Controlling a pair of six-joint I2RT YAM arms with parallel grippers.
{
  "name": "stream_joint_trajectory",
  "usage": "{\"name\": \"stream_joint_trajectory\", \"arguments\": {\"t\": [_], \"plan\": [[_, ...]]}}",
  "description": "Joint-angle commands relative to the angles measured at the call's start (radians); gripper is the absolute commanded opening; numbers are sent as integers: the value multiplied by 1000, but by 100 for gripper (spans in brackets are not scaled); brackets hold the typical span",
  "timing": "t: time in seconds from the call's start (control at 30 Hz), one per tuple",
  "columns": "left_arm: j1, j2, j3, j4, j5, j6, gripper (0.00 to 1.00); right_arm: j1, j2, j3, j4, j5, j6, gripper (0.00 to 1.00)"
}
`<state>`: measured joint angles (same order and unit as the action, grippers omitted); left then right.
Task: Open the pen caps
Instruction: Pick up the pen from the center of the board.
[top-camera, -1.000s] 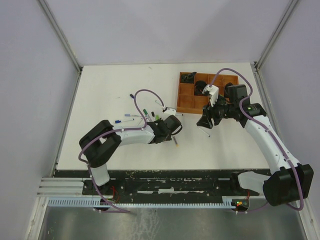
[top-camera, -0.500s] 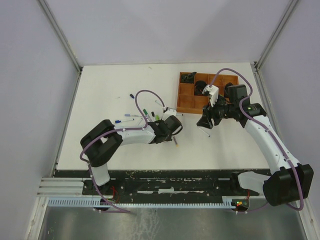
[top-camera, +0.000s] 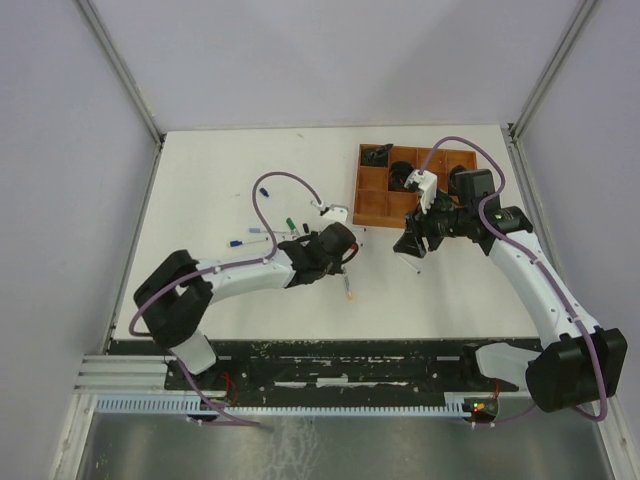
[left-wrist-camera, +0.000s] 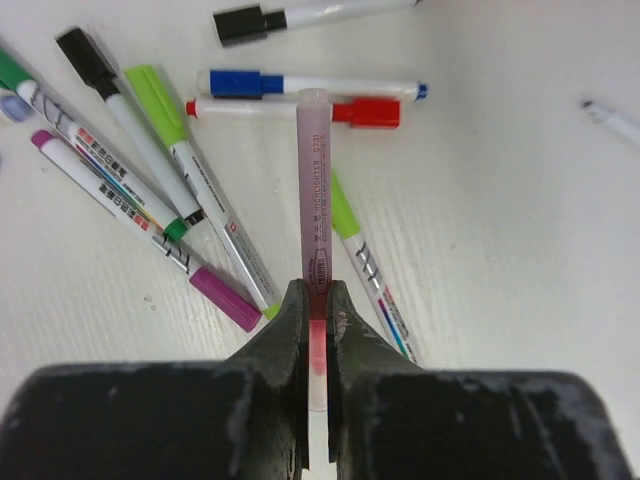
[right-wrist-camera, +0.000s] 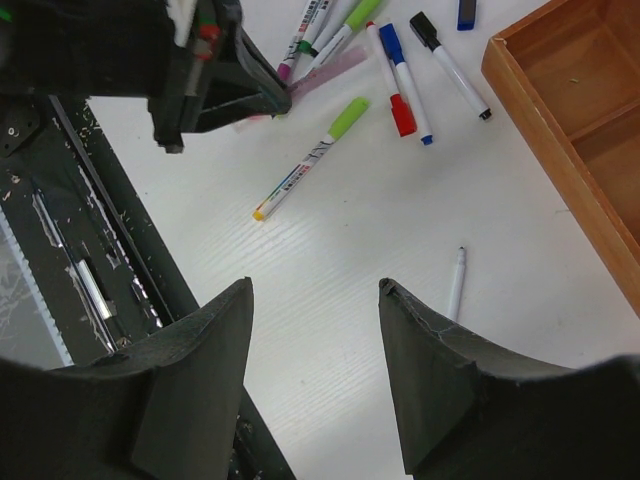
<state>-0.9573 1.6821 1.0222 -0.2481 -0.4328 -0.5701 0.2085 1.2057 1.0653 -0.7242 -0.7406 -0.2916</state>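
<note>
Left pincer (left-wrist-camera: 318, 300) has just closed and is now clamped on the pink pen (left-wrist-camera: 314, 170), held over the other pens (left-wrist-camera: 158, 105) on the tabletop (left-wrist-camera: 500, 250). Right pincer (right-wrist-camera: 315, 330) apart, empty. Pen secured; cap pull likely next.

Top view overhead, far; wrist views close, downward; share pens (left-wrist-camera: 300, 85).

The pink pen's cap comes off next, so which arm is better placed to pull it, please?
Probably right: the left gripper is shut on the pink pen, while the right gripper hangs open, empty, nearby.
</note>
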Motion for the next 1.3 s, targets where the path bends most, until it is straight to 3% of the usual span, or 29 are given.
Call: {"name": "stream_joint_trajectory", "arguments": {"t": [0.0,0.17,0.3,0.43,0.53,0.67,0.93,1.27], "plan": [[2,-146,-29,50,19,-2,3,-2,-3,21,5,-26,-16,62],[3,-253,-104,98,130,28,3,0,17,22,-45,-103,-116,62],[17,-351,-184,209,448,83,3,18,1,13,-216,-211,-527,66],[50,-398,-213,249,712,114,3,79,-126,-110,-185,-185,-864,82],[81,-396,-205,263,887,135,3,145,-132,-103,-281,-173,-1073,84],[96,-339,-165,252,1046,162,3,242,-146,-138,-206,-79,-1154,83],[104,-218,-130,282,1151,143,3,332,-142,-174,-128,8,-1136,80],[102,-184,-117,337,1233,104,3,455,-73,-202,-55,162,-1104,59]]}}
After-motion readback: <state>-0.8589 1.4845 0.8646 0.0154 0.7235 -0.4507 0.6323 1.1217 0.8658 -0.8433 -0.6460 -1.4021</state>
